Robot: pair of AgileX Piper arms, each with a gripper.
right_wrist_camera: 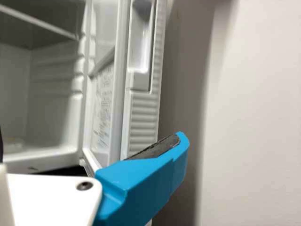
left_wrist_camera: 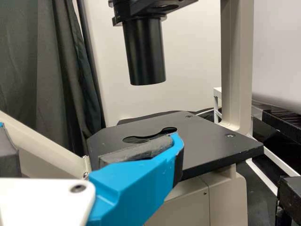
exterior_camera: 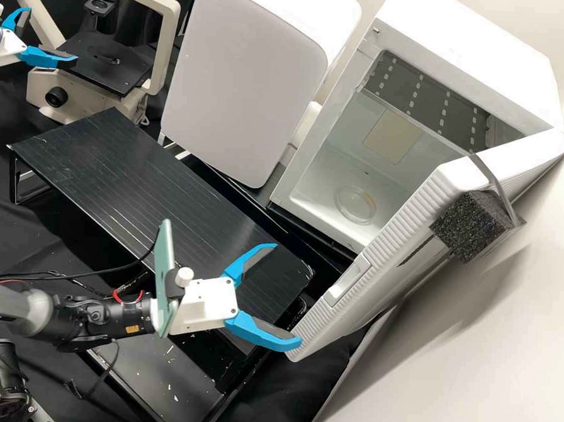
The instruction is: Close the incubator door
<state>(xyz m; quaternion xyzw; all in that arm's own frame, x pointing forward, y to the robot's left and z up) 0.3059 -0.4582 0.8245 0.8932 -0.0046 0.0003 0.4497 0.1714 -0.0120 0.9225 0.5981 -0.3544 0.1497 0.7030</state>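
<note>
A dish (exterior_camera: 355,205) lies in the incubator (exterior_camera: 472,63), right of the box (exterior_camera: 245,77) and microscope (exterior_camera: 103,69).

Bright light throws soft shadows across the pale wall (exterior_camera: 475,372).

The incubator door (exterior_camera: 394,236) looks like white plastic, with a ribbed edge. The foam block (exterior_camera: 470,227) on it seems rough and matt. The black platform (exterior_camera: 139,172) is smooth, a little glossy and scratched. The microscope stage (left_wrist_camera: 211,141) is matt black, and the curtain (left_wrist_camera: 28,70) looks like dark cloth
</note>
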